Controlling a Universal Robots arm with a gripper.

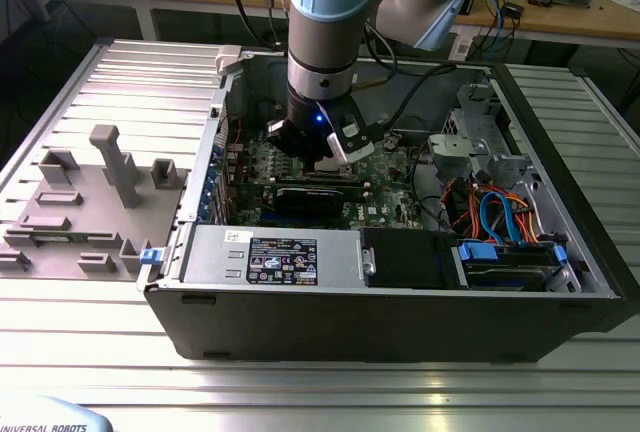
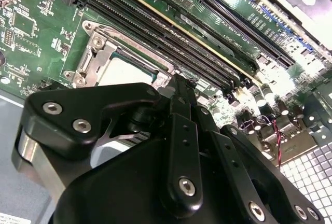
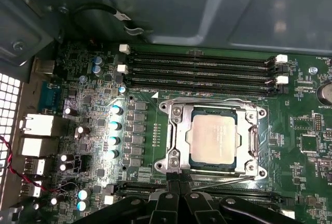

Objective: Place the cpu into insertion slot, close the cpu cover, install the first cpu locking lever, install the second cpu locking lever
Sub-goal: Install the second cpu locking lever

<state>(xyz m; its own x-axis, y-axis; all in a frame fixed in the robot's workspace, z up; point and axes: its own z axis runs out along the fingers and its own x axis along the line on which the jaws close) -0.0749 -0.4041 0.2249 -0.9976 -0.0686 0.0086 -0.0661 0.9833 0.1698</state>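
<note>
One large thing frames all we do: the open computer case [image 1: 400, 292] lies on its side on the ribbed metal surface [image 1: 300, 392], so the green motherboard [image 1: 390, 177] faces up and our arm [image 1: 330, 22] can come straight down into it. We hang over the board's middle, wrist low inside the case walls.

On the board, the long black memory slots [image 3: 202, 71] run just beside the insertion slot [image 3: 174, 130], whose silvery rim is bolted at its corners. We read the cpu cover [image 3: 250, 140] as already folded down, its frame lying flat around the chip and leaving the centre bare through the cut-out. The cpu [image 3: 213, 136] sits inside that frame, metal top up and level with it, so we judge the placing done and the chip held by the frame rather than by us.

Our tool [image 3: 179, 189] hovers at the socket's near edge, touching nothing we can make out. In the first wrist view its fingertips [image 3: 171, 185] lie together with no gap and nothing between them, a narrow point suited to nudging thin metal. We cannot tell whether either locking lever is latched.
</note>
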